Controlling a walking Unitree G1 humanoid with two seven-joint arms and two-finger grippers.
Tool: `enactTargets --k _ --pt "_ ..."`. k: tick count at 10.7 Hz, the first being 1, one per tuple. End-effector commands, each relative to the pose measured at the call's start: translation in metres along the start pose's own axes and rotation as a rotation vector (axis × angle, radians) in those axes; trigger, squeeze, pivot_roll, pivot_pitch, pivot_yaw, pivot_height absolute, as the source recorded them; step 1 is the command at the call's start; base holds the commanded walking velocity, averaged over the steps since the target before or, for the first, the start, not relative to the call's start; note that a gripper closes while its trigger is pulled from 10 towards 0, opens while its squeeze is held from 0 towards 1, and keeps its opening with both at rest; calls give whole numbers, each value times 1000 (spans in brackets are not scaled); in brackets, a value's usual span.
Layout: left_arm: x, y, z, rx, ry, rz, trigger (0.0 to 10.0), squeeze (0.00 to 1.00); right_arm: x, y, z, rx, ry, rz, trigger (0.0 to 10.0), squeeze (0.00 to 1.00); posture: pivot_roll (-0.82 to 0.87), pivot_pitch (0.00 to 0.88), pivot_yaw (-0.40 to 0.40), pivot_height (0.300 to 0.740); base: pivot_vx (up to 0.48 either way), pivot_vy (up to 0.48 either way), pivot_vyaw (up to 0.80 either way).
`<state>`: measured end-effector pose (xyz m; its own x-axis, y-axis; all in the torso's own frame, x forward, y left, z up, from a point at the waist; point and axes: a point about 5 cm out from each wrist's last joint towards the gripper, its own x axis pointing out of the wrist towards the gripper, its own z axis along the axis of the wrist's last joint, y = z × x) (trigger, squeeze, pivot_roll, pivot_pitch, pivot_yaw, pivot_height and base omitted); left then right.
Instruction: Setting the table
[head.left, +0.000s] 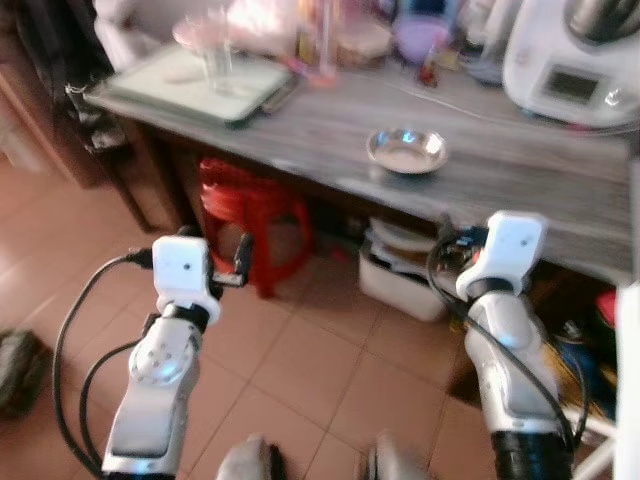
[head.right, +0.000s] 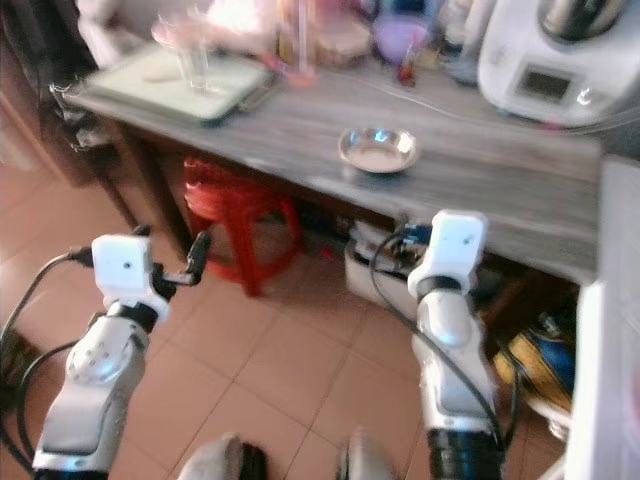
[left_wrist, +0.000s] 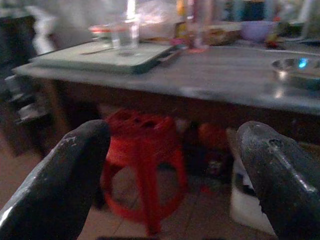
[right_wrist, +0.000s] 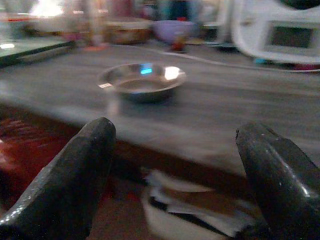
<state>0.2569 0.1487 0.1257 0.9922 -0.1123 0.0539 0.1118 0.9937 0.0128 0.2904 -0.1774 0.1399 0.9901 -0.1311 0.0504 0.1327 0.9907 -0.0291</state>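
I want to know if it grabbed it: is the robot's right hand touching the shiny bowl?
Apart. In the right wrist view the right end effector is open, with bare table between it and the metal bowl.

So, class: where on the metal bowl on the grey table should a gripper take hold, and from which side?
Probably the rim of the metal bowl nearest the table edge, approached from the robot's side. It sits upright, shallow and wide, with a flared lip, so one finger inside and one outside suits. The open right gripper faces it.

Head eyes down on arms and table (head.left: 520, 170); wrist views level, sharing its near edge.
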Motion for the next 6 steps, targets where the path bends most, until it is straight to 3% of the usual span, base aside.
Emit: enactTargets --k 1,4,6 --pt "-2 1 -3 4 16 2 10000 0 -2 -2 -6 33 42 -2 10000 0 27 84 55 740 -240 0 0" --pt "-1 -4 -1 -19 -9 -31 10000 0 -4 0 1 -2 -16 30 10000 0 28 82 56 740 -81 0 0" --pt "2 -14 2 -15 -26 -46 10000 0 -1 2 0 24 -10 28 10000 0 32 57 66 740 0 0 -800"
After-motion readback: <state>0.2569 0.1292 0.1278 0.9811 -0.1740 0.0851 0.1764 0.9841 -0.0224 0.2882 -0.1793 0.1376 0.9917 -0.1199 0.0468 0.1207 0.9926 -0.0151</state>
